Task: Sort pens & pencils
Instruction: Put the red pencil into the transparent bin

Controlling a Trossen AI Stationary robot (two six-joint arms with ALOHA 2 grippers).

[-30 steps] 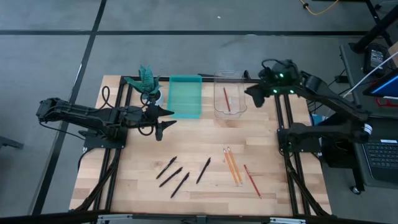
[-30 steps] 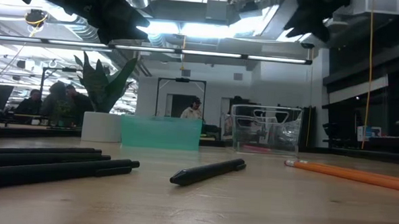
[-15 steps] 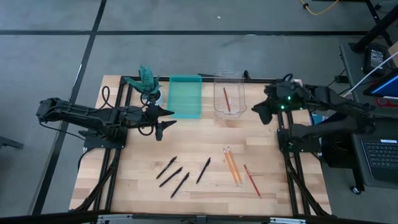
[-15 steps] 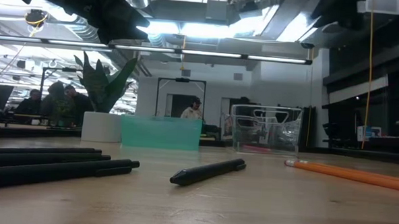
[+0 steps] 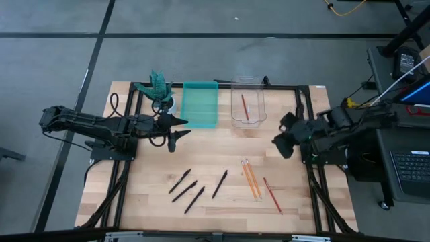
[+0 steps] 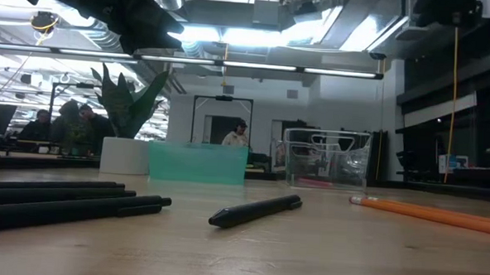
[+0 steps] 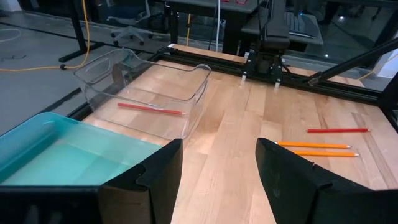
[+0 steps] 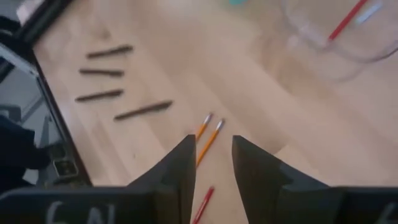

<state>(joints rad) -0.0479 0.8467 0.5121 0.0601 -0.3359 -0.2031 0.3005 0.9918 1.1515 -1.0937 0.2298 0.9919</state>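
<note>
Four black pens (image 5: 195,188) lie flat on the wood near the table's middle, also seen as pens (image 8: 109,81) in the right wrist view. Two orange pencils (image 5: 250,179) and a red pencil (image 5: 272,195) lie to their right. Another red pencil (image 7: 151,109) lies on the floor of the clear bin (image 5: 247,101). My right gripper (image 5: 281,142) hovers open between the clear bin and the loose pencils, holding nothing. My left gripper (image 5: 176,128) waits open in the air beside the teal tray (image 5: 200,104).
A small potted plant (image 5: 160,87) stands at the far edge, left of the teal tray. Black frame rails (image 5: 306,168) run along both table sides. Bare wood lies between the bins and the pens. People and desks show in the room behind.
My right gripper has drawn back from beside the clear bin, moving toward the table's near edge and slightly right, and now hangs nearer the loose pencils. The left arm, the pens and the pencils have stayed put.
</note>
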